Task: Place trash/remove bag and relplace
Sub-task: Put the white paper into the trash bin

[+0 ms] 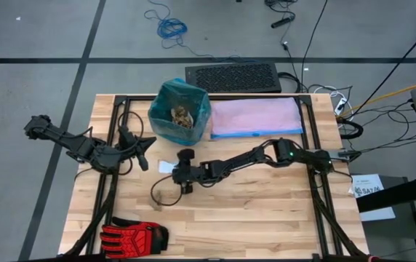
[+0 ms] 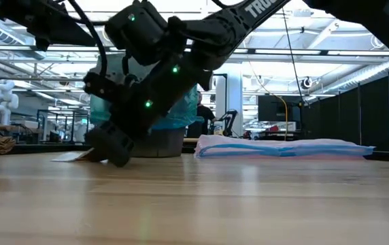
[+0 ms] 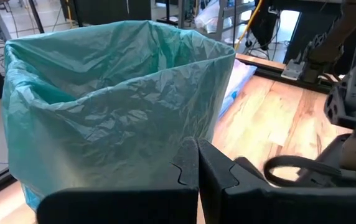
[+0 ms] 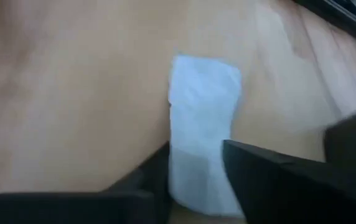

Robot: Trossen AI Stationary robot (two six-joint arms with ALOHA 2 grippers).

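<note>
Overhead: one teal bag (image 1: 180,109) upper centre, lining bin, brown shreds (image 1: 183,116) inside; one white paper piece (image 1: 166,167) mid-frame beside right gripper (image 1: 185,172).

Left wrist: left gripper (image 3: 198,163) clenched empty, facing bag.

Right wrist: fingers (image 4: 271,171) parted astride paper, not gripping. Probably light, limp; best pinched at edge.

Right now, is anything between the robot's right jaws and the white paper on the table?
Nothing visible. The right gripper has its open jaws astride the white paper, low on the table near the teal-lined bin.
</note>
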